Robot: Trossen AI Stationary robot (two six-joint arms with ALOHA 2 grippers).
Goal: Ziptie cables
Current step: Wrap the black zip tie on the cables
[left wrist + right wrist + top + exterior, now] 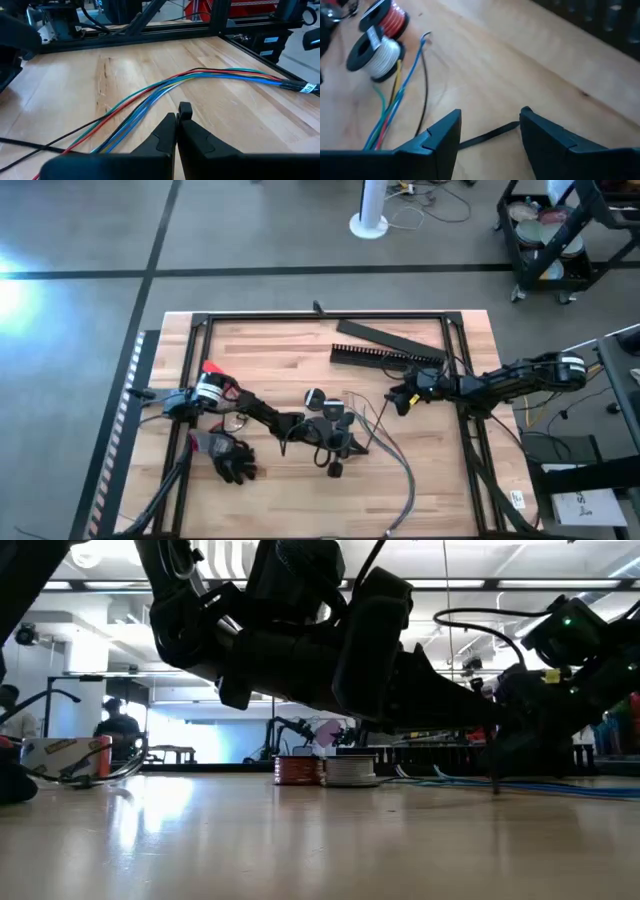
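ziptie [487, 134] ends hidden behind jaws

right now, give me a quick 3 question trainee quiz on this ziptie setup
1. True or false: the left gripper has its fingers closed together above the bundle of coloured cables.
2. What lies on the table between the open fingers of the right gripper? A) ziptie B) white wire spool C) a glove
3. Fill in: in the right wrist view, beside the white wire spool stands a second spool wound with ____ wire.

Key: 1 true; 2 A; 3 red
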